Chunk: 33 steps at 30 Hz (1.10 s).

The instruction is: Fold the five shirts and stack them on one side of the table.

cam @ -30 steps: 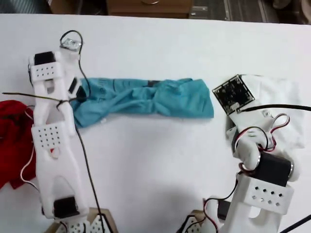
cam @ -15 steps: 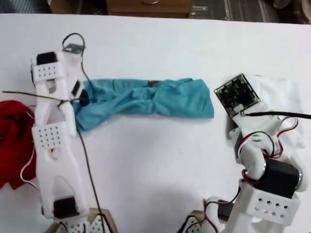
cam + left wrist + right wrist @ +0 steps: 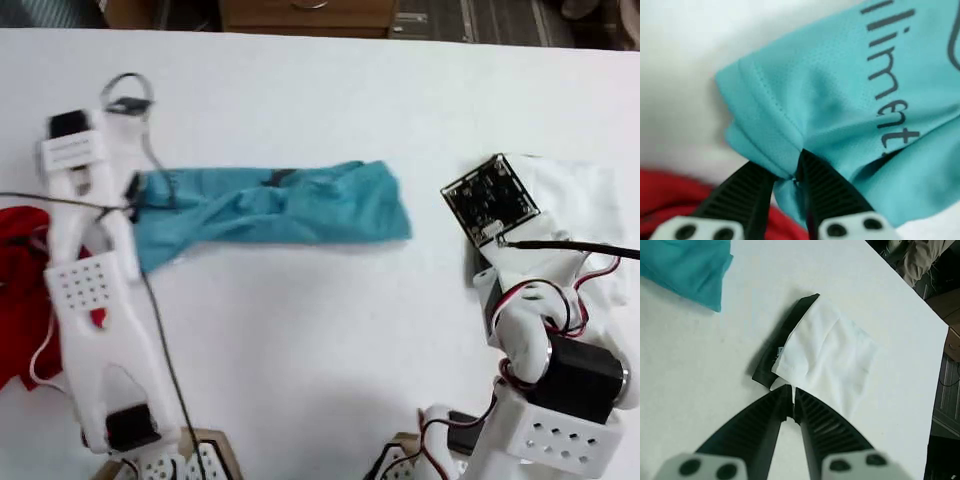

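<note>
Teal shirt (image 3: 270, 205) lies bunched into a long band across the white desk (image 3: 320, 340), running 9-to-3 o'clock just above centre in the high view, w/ dark print on its upper side. Left arm (image 3: 90, 300) stretches up the 9 o'clock side from its base at approx. 7 o'clock. Left jaws are clenched on the teal shirt's 9 o'clock end, and the left wrist view shows the black ribbed pads pinching a stitched hem fold of the teal shirt (image 3: 850, 100). Red shirt (image 3: 20, 290) sits crumpled at the desk's 8-9 o'clock edge, partly under the left arm, touching or nearly touching the teal end. Its cloth (image 3: 670, 200) also shows just behind the jaws in the left wrist view. At 3 o'clock a folded white shirt (image 3: 575, 200) lies on the desk, well apart from the teal one. Right wrist view shows that white shirt (image 3: 825, 355) stacked on a folded black shirt (image 3: 782, 340), whose edge sticks out on the teal side. Right arm (image 3: 550, 380) rises from 5 o'clock, w/ its camera board (image 3: 490, 200) over the stack's 9 o'clock edge. Right jaws are clenched together, tips right at the white shirt's near edge. Can't tell whether any cloth is caught btwn them. Teal shirt's corner (image 3: 685, 265) is visible far off in that view.
</note>
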{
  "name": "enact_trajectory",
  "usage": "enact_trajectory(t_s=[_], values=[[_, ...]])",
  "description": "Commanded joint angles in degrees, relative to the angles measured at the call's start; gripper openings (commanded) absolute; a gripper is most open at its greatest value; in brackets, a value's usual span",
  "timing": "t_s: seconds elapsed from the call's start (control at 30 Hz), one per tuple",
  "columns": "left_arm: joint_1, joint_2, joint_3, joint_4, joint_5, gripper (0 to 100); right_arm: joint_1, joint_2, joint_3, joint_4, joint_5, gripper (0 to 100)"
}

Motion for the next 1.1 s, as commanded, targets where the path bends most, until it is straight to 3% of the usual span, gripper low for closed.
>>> enact_trajectory(t_s=[0.0,0.17,0.37,0.57,0.73,0.9,1.07], values=[[-2.1,-9.1,0.2,0.8,-3.0,2,0.6,-1.4,-2.1,0.3,0.1,2.2],[4.4,-12.7,0.0,0.8,-4.7,2,0.7,-1.3,-1.9,0.3,0.0,2.2],[18.4,-20.0,0.2,0.9,-1.8,2,1.9,-1.3,-1.8,0.0,0.0,2.2],[34.9,-27.6,3.9,0.8,-1.2,2,13.7,-1.2,-1.8,-3.5,-0.4,2.2],[46.3,-26.3,5.5,-1.1,-1.1,2,24.0,-1.2,-1.6,-4.1,0.1,2.2],[51.2,-18.8,5.0,-9.7,-0.5,2,32.1,-1.4,-0.8,-3.0,0.1,2.2],[50.4,-12.6,5.0,-18.5,0.0,2,35.4,-1.4,-0.9,-0.7,0.2,2.2]])
